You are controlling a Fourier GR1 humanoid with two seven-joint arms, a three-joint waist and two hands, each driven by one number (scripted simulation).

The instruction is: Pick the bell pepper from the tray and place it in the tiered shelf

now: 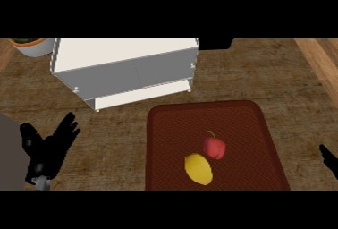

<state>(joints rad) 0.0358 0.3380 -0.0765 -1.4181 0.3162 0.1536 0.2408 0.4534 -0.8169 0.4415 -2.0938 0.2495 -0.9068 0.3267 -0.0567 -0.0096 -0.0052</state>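
The red bell pepper (214,147) lies just beside a yellow lemon (198,169) on the dark-red tray (257,116), so a grasp could snag the lemon instead. The left hand (49,145) is released; I cannot tell the right hand (328,161)'s state.

Red bell pepper (214,148) lies just beside a yellow lemon (198,169) on the dark red tray (165,129), lower right. White tiered shelf (125,67) stands upper left. My left hand (48,145) rests lower left, fingers spread upward; my right hand (329,160) shows at the right edge.
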